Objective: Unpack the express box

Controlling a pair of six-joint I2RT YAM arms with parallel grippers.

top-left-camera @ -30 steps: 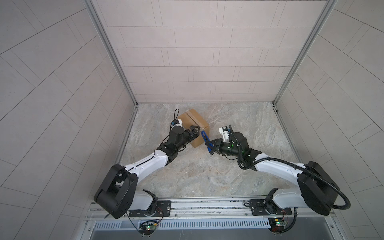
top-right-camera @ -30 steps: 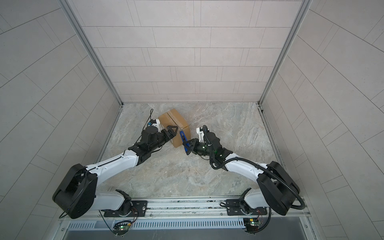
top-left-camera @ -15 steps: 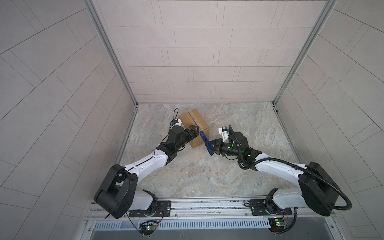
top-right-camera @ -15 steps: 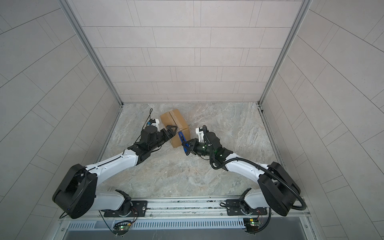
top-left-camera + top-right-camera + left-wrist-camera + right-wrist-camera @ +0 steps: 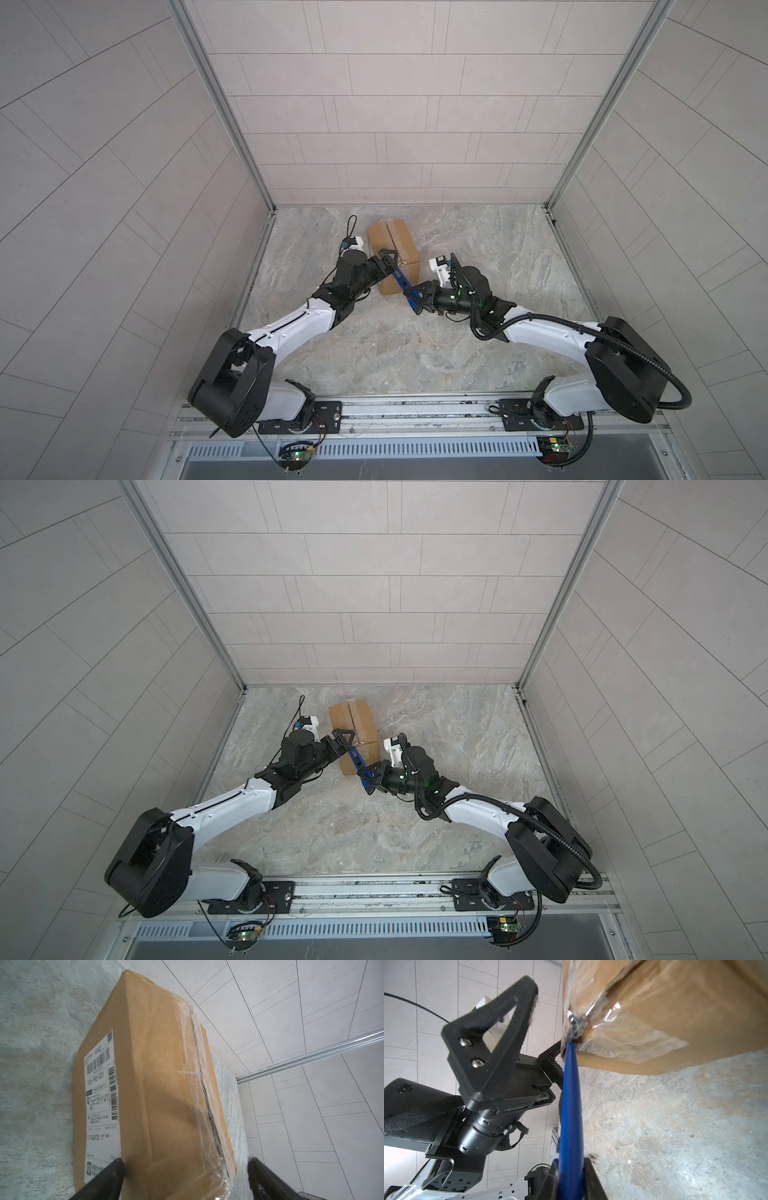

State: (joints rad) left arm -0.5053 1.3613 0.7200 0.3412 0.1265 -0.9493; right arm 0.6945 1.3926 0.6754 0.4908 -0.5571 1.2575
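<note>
Knife (image 5: 402, 283) advanced to express box (image 5: 392, 243) seam, gripped by right pincer (image 5: 417, 297); left pincer (image 5: 387, 262) agape.

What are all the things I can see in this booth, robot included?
box: one, brown, on the table, middle, toward the back
label: one, white, on the box's side
tape: one strip, clear, along the box's top seam
knife: one, blue, tip at the near end of the seam
table: one, grey marbled, under everything
walls: three, pale tiles, around the table
rail: one, metal, along the front, carrying both arms
left arm: one, white and black
right arm: one, white and black
left gripper: one, black, open, astride the box's near end
right gripper: one, black, shut on the knife
</note>
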